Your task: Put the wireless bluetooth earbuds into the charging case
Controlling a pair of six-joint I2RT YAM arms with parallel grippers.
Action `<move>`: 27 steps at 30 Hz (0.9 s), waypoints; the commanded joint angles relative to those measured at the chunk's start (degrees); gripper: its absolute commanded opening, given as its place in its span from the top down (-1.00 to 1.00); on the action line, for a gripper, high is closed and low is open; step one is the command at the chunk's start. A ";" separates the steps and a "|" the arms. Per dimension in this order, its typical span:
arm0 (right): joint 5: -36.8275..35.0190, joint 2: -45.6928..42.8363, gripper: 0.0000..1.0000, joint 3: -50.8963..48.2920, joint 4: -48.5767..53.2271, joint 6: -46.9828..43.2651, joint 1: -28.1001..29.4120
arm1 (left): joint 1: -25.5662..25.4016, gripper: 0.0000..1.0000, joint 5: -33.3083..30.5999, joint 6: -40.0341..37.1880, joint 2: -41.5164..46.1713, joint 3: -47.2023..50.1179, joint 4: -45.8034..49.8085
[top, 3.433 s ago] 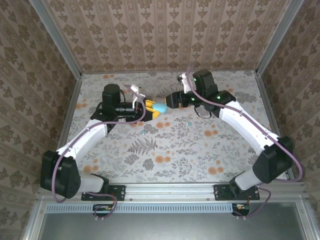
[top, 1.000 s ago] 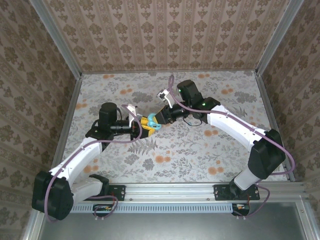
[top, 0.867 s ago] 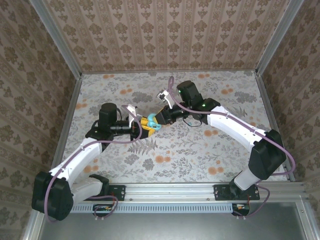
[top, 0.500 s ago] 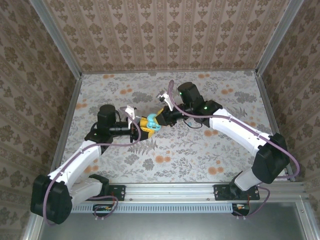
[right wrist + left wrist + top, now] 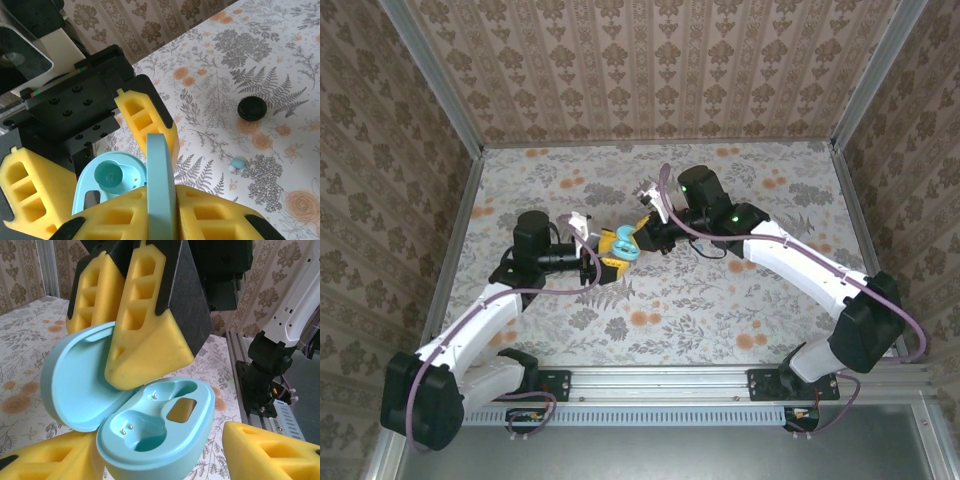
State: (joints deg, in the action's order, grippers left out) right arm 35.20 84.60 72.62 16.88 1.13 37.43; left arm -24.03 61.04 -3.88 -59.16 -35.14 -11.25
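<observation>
Above table (image 5: 720,310), charging case (image 5: 155,440) now open, right claw (image 5: 161,200) pinching lid (image 5: 75,375)

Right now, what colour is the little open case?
Light teal, lid and base alike; the case shows best in the left wrist view.

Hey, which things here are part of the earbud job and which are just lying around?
In the job: open teal charging case, held between left gripper and right gripper; teal earbud on the table.
Lying about: black round piece on the table; cannot tell what it is.
</observation>
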 commanded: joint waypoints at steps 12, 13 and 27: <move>-8.54 -4.44 0.68 -2.81 -0.54 -9.58 3.68 | -0.24 -0.22 4.82 6.25 -0.07 0.57 -6.26; -8.74 -4.44 0.68 -2.91 -0.55 -10.04 3.79 | -0.23 -0.23 5.16 6.48 -0.17 0.46 -6.12; -8.31 -6.57 0.68 -3.10 -0.94 -11.80 4.42 | -0.36 0.14 8.22 5.94 -2.63 -1.03 -5.29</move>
State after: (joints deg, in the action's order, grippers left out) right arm 26.26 79.48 69.89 16.84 -9.37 41.43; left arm -24.03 67.53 2.28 -61.45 -34.59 -15.88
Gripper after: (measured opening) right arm 0.159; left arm 0.454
